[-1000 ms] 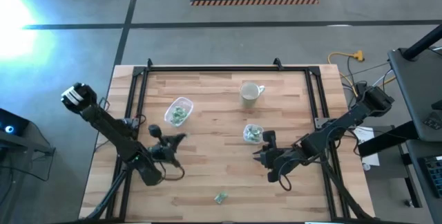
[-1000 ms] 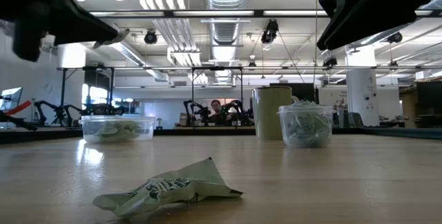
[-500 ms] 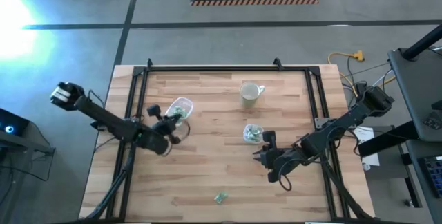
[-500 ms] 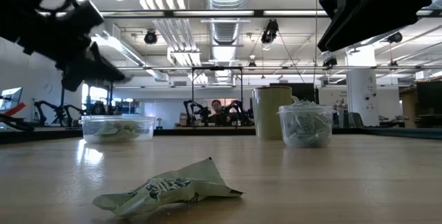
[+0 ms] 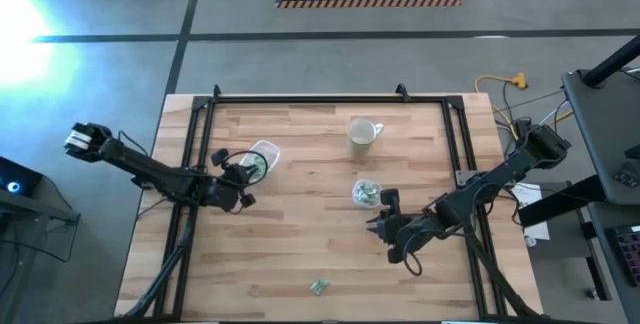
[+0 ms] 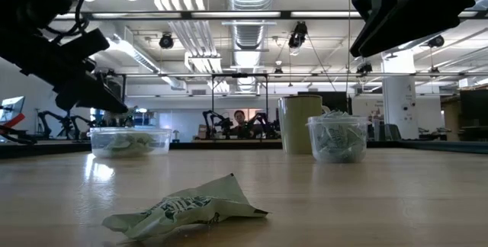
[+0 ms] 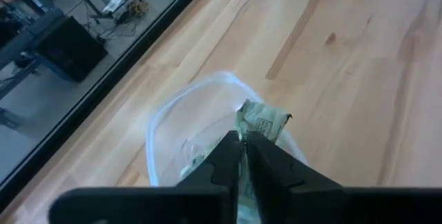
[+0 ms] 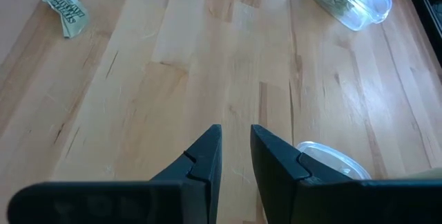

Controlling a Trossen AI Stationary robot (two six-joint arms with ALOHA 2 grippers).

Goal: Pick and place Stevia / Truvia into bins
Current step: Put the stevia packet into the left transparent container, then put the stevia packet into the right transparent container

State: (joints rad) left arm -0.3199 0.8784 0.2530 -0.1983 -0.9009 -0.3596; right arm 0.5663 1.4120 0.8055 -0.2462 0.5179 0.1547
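My left gripper (image 7: 242,143) hovers over the wider clear bin (image 7: 173,124) near the table's left edge (image 5: 260,156) and is shut on a green-and-white packet (image 7: 261,123). That bin holds more packets (image 6: 126,142). The smaller clear cup (image 5: 366,194) stands mid-table, filled with packets (image 6: 337,139). One crumpled packet (image 5: 319,286) lies flat near the table's near edge (image 6: 187,205) (image 8: 69,13). My right gripper (image 8: 236,148) waits just near of the small cup (image 5: 385,226), fingers slightly open and holding nothing. My left gripper pinches one end of the packet (image 7: 247,128) between its two fingertips. The fingers slant down from the table's left side. The rest of the packet sticks out past the tips over the bin's opening; whether it touches the bin's contents I cannot tell.
A pale mug (image 5: 362,136) with a handle stands toward the far edge, beyond the small cup (image 6: 299,123). A black frame (image 5: 205,114) runs along the table's sides. Bare wood spreads between the bins and the near edge (image 8: 207,58).
My left gripper has swung from the near-left part of the table toward the far edge, reached the wider bin and come lower over it. My right arm has stayed still, and the loose packet has not moved.
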